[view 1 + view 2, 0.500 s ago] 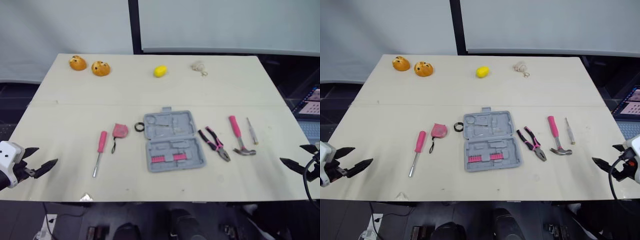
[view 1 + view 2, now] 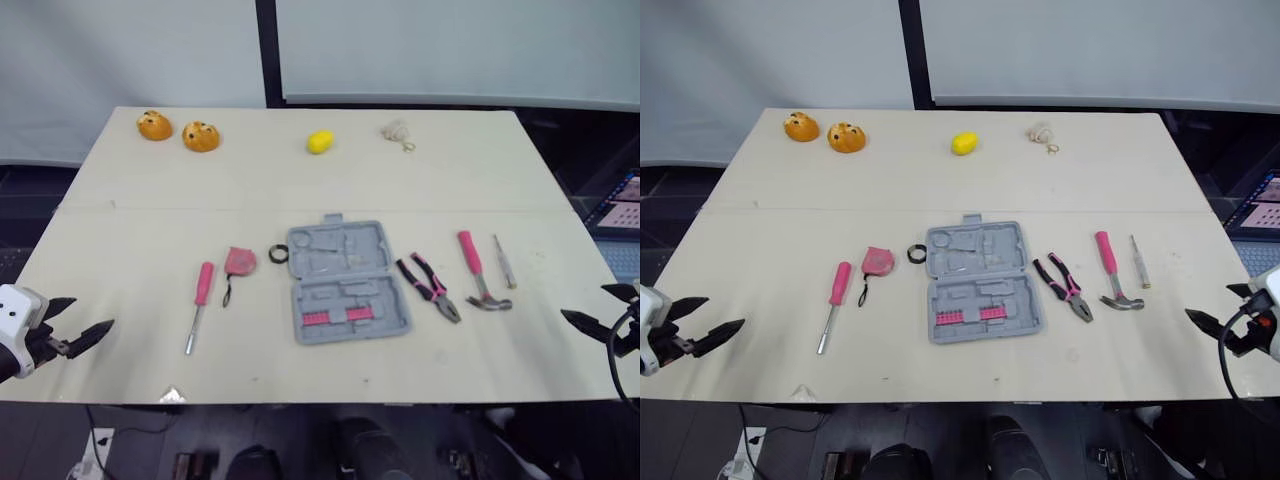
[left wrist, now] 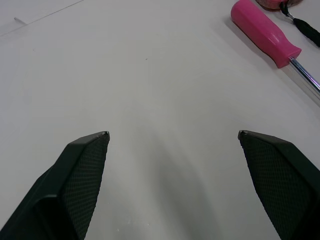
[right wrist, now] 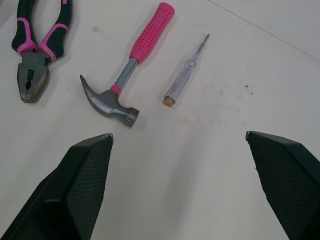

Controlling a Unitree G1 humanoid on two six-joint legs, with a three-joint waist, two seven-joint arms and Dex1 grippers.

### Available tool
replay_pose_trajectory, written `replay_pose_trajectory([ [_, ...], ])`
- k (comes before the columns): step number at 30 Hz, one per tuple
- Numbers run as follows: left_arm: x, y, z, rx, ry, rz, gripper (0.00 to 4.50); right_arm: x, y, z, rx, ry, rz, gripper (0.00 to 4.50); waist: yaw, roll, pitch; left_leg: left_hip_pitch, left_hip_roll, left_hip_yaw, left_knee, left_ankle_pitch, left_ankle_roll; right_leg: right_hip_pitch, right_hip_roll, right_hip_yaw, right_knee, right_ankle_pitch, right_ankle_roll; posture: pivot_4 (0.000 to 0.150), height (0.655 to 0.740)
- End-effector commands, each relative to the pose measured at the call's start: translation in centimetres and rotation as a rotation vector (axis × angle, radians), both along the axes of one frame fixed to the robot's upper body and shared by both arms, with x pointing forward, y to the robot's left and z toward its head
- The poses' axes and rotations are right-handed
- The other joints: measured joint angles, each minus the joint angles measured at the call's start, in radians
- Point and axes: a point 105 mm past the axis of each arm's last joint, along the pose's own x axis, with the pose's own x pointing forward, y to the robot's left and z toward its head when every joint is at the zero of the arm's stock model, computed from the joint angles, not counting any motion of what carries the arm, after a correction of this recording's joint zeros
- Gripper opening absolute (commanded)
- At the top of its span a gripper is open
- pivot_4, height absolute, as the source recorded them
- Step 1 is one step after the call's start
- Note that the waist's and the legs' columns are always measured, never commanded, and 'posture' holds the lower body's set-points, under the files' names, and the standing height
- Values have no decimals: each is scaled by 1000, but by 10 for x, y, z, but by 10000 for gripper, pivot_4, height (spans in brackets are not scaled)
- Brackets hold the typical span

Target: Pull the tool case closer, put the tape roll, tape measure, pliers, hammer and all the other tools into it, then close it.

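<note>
Gaping wide, holding nothing, over the table (image 2: 150, 220): left end effector (image 3: 172, 133) and right end effector (image 4: 178, 134).

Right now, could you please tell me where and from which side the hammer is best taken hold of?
Probably the pink handle, from above with the open right gripper, closing across it. The hammer lies flat, head nearest the robot, clear of the pliers and tester screwdriver.

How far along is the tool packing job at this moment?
Done: nothing; the tool case lies open, not pulled closer. In hand: nothing; left gripper and right gripper are open, empty. Remaining: tape roll, tape measure, screwdriver, pliers, hammer, tester pen all lie outside the case.
</note>
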Motion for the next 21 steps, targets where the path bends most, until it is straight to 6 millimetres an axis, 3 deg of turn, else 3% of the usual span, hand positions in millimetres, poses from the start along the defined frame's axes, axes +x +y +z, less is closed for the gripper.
replay_pose_trajectory([
  [1,0,1,6,12,-19,-5,44474,0,-6,14,-47,-36,-15,45000,0,0,0,0,0,0,0,0,0,0,0,0,0,0,0,1500,7400],
  [4,2,-5,8,5,-20,-35,44474,4,0,19,-40,-42,15,45000,0,0,0,0,0,0,0,0,0,-1,0,1,1,0,0,1500,7400],
  [7,7,-27,15,-14,-12,-131,44474,11,19,27,-44,-42,101,45000,0,0,0,0,0,1,0,0,0,-2,0,1,3,0,0,1500,7400],
  [12,24,-94,31,-22,0,-397,44474,31,67,35,-10,6,314,45000,0,1,0,-1,0,1,2,0,0,-3,0,2,5,0,0,1500,7400],
  [15,36,-126,30,30,19,-514,44474,46,96,36,-22,12,433,45000,1,1,1,-2,0,0,4,0,0,-3,0,2,5,0,0,1500,7400],
  [21,63,-170,32,53,18,-638,44474,72,133,29,-59,22,576,45000,1,2,1,-7,1,1,8,0,0,-7,2,2,6,0,0,1500,7400],
])
